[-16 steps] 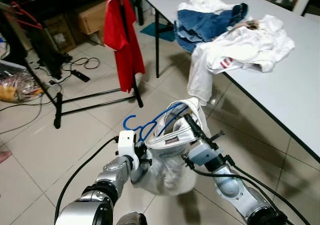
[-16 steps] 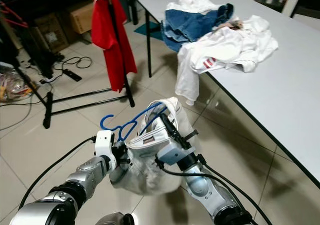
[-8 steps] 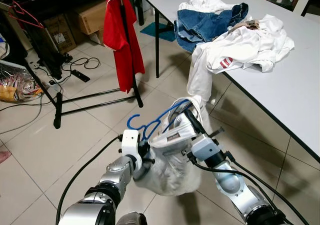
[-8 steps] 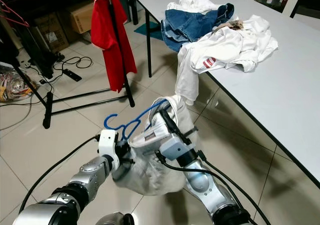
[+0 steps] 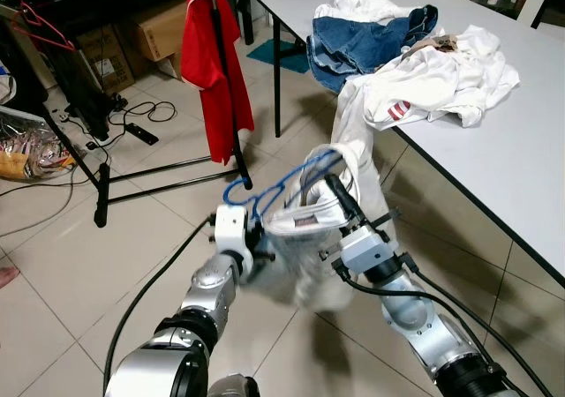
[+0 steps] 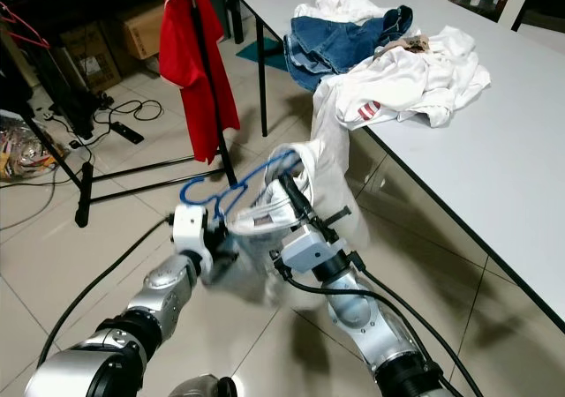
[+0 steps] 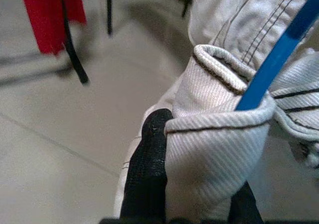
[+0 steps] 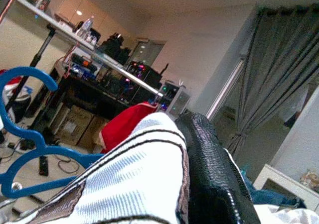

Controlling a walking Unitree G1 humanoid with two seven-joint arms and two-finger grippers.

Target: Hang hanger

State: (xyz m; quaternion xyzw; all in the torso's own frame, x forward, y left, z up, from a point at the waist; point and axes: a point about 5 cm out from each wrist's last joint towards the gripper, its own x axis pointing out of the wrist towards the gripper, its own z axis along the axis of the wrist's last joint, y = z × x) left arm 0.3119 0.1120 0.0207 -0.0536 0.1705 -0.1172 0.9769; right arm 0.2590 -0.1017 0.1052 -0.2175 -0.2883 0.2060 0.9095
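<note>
The lower part of the white garment (image 5: 305,256) smears into motion blur in the head views, so its hem cannot be made out, and part of the blue hanger (image 5: 274,194) is buried in the cloth, leaving its hook and parts of both sloping arms showing. The left hand (image 5: 256,249) is covered by fabric only at the fingertips; in its wrist view two black fingers (image 7: 149,169) pinch a folded, striped edge of the garment right beside the hanger's blue bar. The right hand (image 5: 328,198) has its fingers closed on the waistband, one black finger (image 8: 214,169) pressed against the ribbed cloth. Compared with a second ago, both arms have lifted garment and hanger higher above the tiled floor (image 5: 53,265), nearer the black clothes rack (image 5: 221,79) with its red shirt (image 5: 216,71). Clothes lie piled on the table (image 5: 512,159).
</note>
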